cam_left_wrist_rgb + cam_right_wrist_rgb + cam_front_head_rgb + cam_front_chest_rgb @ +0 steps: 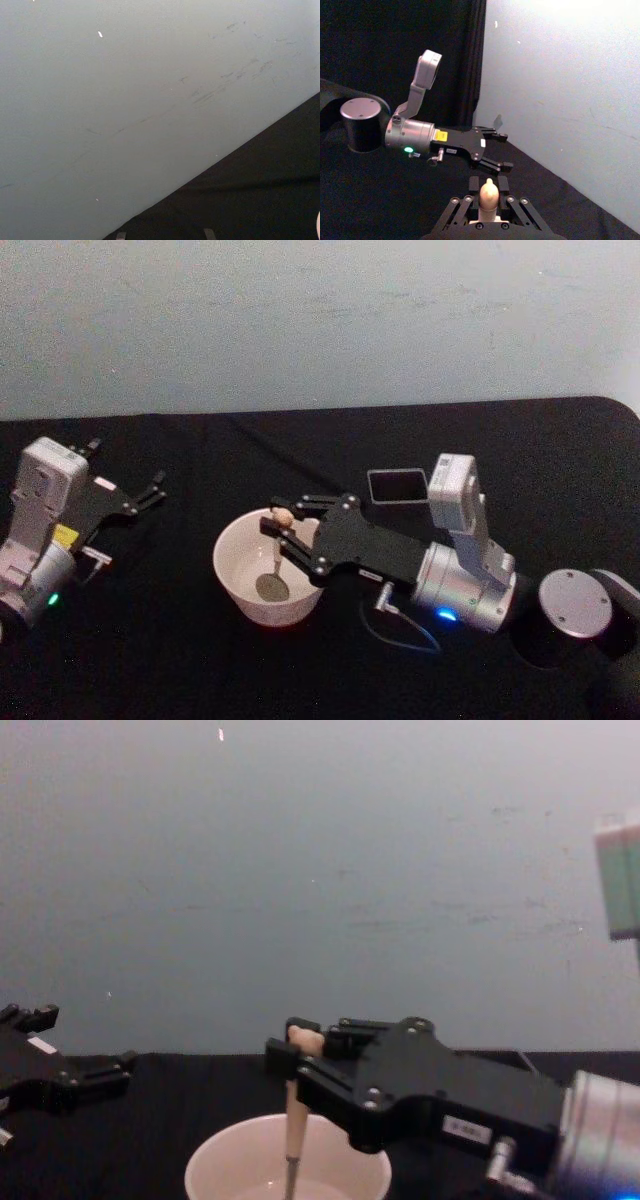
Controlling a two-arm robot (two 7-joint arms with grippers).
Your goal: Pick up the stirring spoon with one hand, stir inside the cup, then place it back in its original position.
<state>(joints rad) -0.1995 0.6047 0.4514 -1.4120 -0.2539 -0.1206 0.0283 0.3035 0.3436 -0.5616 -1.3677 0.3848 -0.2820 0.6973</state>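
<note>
Stirring spoon (277,552) stands bowl-down inside the cup (224,544) at centre frame, the right gripper (285,519) pinching its handle top, so this looks like the stirring step. Next it needs lifting to the holder (371,486) up-right. The left gripper (150,491) sits parked at far left, spread.

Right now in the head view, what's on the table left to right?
Left gripper, open → cup, with the spoon in it gripped by the right gripper → square holder.

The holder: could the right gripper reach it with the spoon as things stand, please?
Probably yes. The right gripper, shut on the spoon in the cup, is close to the holder, with nothing standing between them.
</note>
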